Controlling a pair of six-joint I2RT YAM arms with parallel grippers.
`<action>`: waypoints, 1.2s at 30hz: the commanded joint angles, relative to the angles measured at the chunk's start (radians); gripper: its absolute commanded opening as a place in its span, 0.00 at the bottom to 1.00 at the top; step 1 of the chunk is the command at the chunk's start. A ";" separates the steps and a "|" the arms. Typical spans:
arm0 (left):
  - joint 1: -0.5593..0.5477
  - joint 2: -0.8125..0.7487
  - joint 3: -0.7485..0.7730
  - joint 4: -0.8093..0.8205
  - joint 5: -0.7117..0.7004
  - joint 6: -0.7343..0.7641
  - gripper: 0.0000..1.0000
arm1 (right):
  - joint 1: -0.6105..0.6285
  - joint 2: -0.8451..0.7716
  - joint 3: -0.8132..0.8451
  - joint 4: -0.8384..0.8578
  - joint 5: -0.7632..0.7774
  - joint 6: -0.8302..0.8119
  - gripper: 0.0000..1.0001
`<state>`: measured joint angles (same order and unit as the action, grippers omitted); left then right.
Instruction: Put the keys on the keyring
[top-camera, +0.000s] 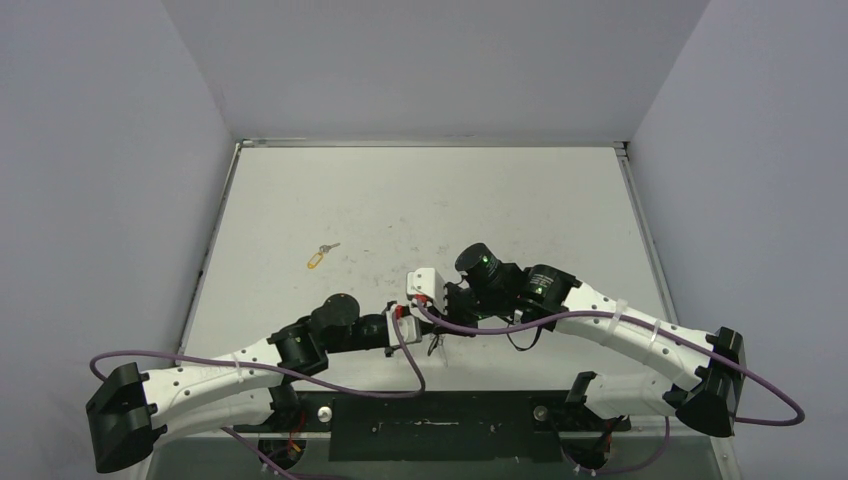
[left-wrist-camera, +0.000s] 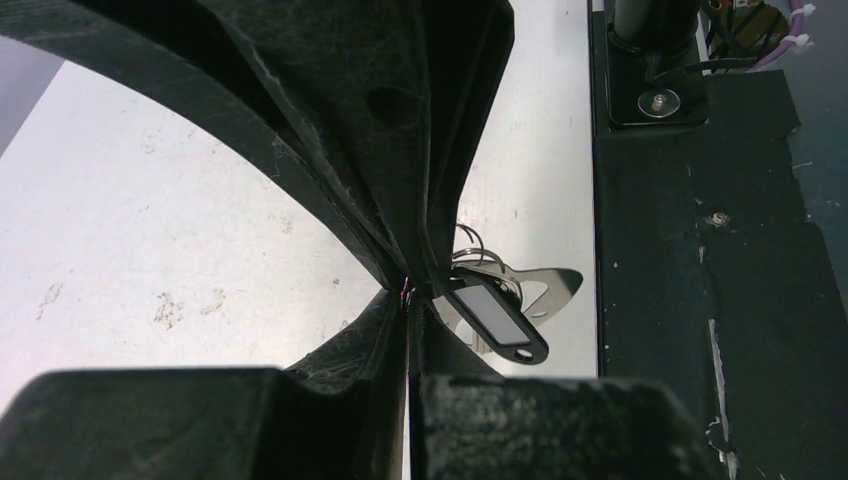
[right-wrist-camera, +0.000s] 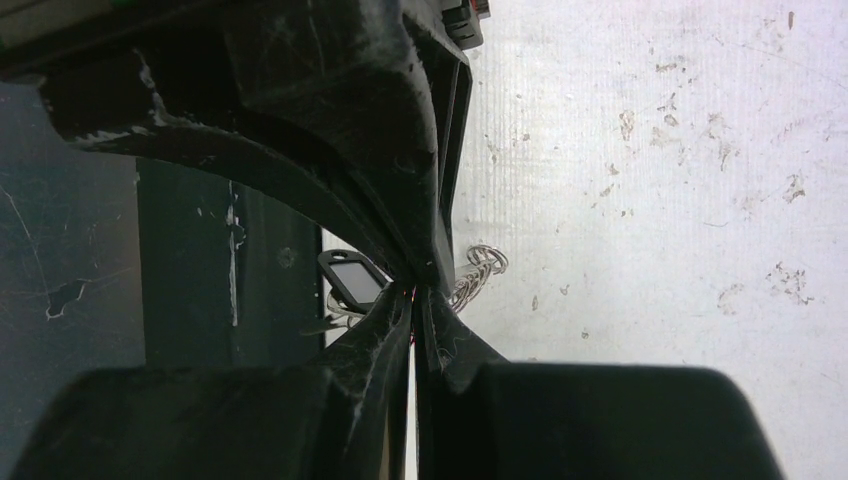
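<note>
My two grippers meet near the table's front edge. In the left wrist view the left gripper (left-wrist-camera: 410, 292) is shut. A black-tagged key (left-wrist-camera: 495, 320) sticks out right beside its tips, over the flat silver keyring (left-wrist-camera: 555, 288) and its small rings (left-wrist-camera: 470, 243). The right gripper (right-wrist-camera: 412, 290) is shut too, with the chain of rings (right-wrist-camera: 480, 268) on one side of its fingers and the black tag (right-wrist-camera: 352, 277) on the other. Both pinch points are hidden by the fingers. A second key with a yellow tag (top-camera: 318, 257) lies alone on the table, far left of both grippers.
The black base plate (left-wrist-camera: 700, 300) with its bolts runs along the near edge, right beside the held cluster. Purple cables (top-camera: 410, 350) loop over both arms. Grey walls enclose the white table (top-camera: 500, 200) on three sides.
</note>
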<state>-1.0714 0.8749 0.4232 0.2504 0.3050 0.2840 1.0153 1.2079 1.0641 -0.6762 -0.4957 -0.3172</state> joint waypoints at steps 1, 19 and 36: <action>-0.004 -0.026 0.014 0.148 -0.001 -0.034 0.00 | 0.003 0.006 0.045 0.048 0.035 0.015 0.00; -0.004 -0.086 -0.146 0.421 -0.132 -0.116 0.00 | -0.092 -0.199 -0.093 0.310 0.020 0.126 0.56; -0.004 -0.164 -0.220 0.532 -0.029 -0.053 0.00 | -0.213 -0.181 -0.190 0.516 -0.460 0.109 0.33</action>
<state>-1.0721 0.7307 0.1955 0.7029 0.2474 0.2218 0.8055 1.0092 0.8806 -0.2832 -0.8356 -0.2111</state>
